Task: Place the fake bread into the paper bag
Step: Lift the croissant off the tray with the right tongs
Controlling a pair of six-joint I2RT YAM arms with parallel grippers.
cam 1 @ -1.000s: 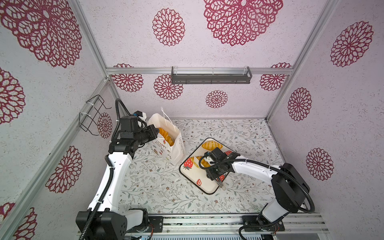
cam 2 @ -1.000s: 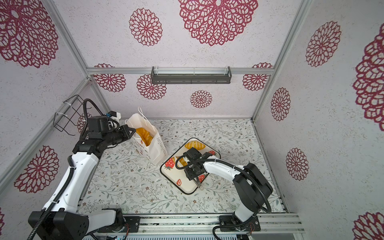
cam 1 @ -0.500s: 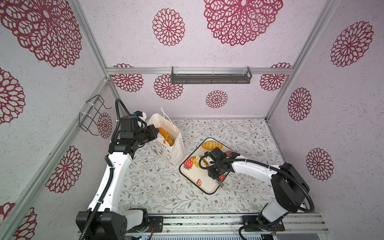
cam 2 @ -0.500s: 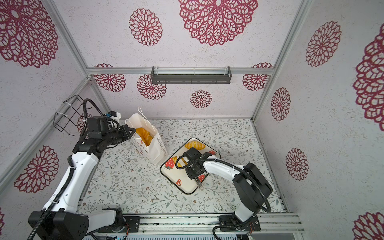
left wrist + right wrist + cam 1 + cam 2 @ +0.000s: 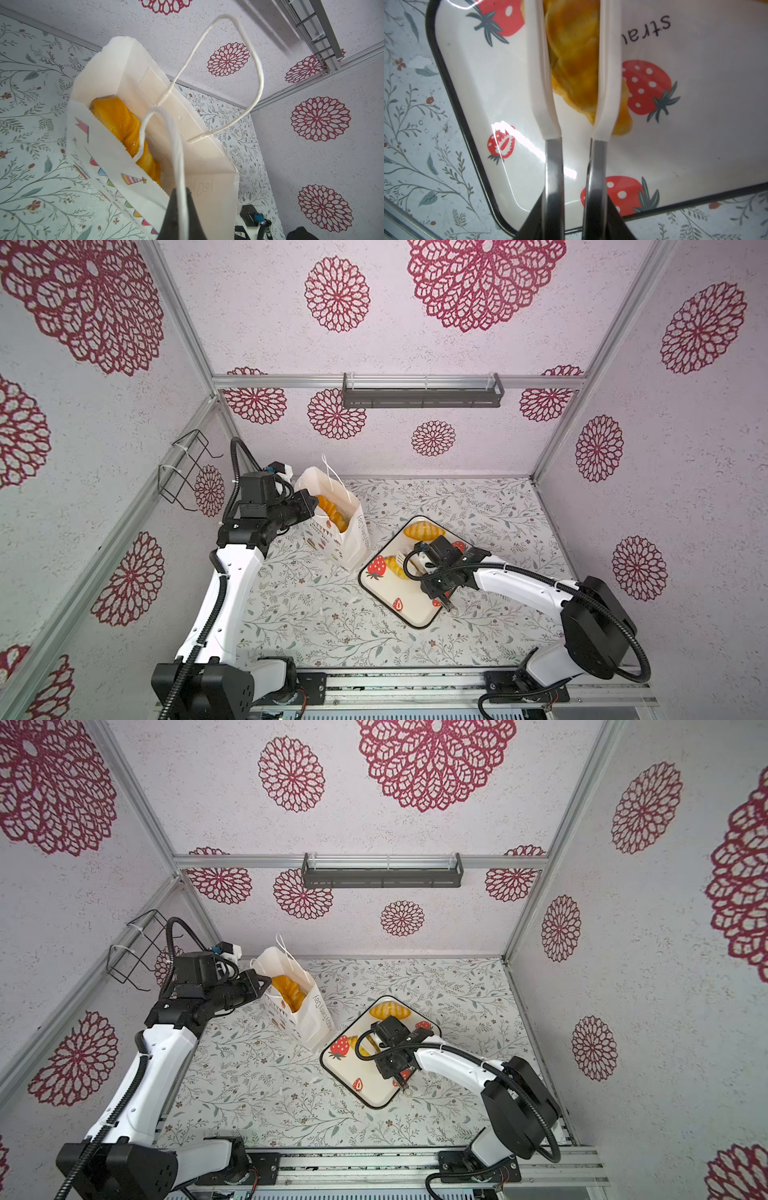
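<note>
Wrist views alone are showing my right gripper (image 5: 574, 220) squeezing tongs (image 5: 554, 166) around the croissant (image 5: 573, 52), my left gripper (image 5: 179, 216) pinching the handle (image 5: 179, 166) of the paper bag (image 5: 116, 166).

**Tabletop: two items directly on it**

Floral-print tabletop (image 5: 311, 614). White paper bag (image 5: 351, 541) stands rear-left, mouth open upward, leaning slightly. Cream strawberry-print tray (image 5: 409, 612) with a dark rim lies flat near the middle, turned diagonal, one corner just beside the bag's base.

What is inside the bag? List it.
Glossy golden bread, one long piece rising near the rim of the bag. How many pieces there are and the bag's bottom cannot be seen: wall and bread cover them.
</note>
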